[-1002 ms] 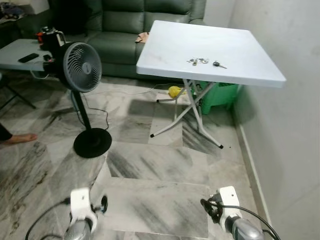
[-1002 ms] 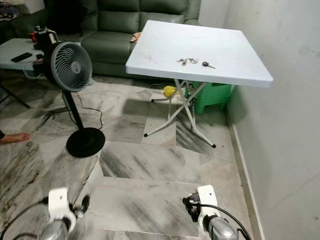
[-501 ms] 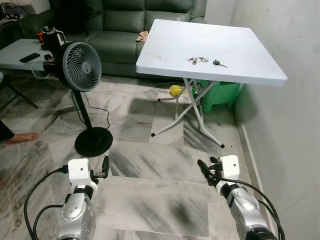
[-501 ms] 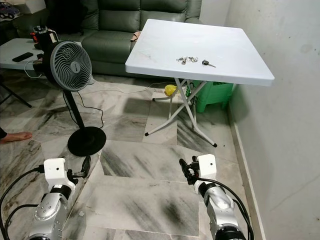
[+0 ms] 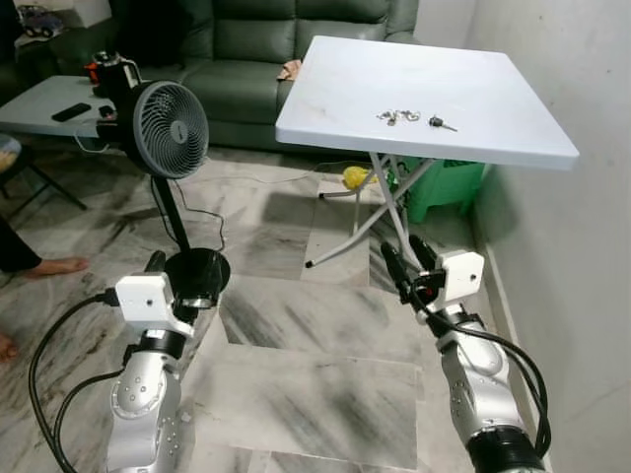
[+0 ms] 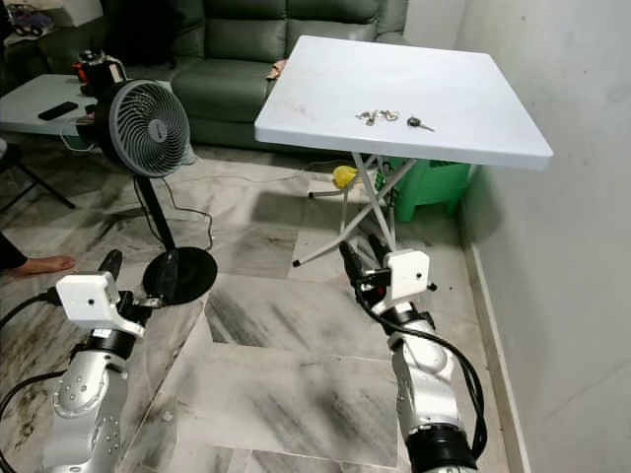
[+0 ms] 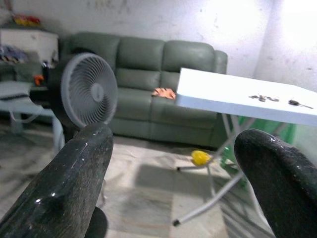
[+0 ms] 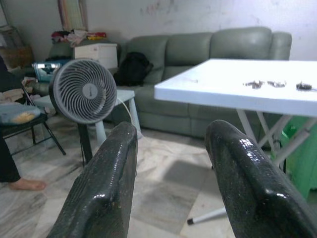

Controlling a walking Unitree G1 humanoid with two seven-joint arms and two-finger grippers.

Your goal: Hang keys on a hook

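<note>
I see a green sofa (image 5: 266,39) along the far wall, and in front of it the white folding worktop (image 5: 335,118), standing close to the wall on my right. Left of the worktop stands a grey pedestal fan (image 5: 170,130) on the marble floor (image 5: 296,325), with a low side table (image 5: 39,99) beyond it. A green stool (image 5: 449,187) sits under the worktop, and a person's bare foot (image 5: 54,266) rests on the floor at the far left.

My right claw (image 5: 404,264) is raised in front of me, a little higher than the worktop and short of its near edge, its two black fingers apart and holding nothing. My left claw (image 6: 133,291) is up above the worktop's height, fingers also spread and empty.

The keys (image 5: 397,116) lie on the worktop towards its near edge, with a single black-headed key (image 5: 437,123) just beside them, both well apart from either claw.
</note>
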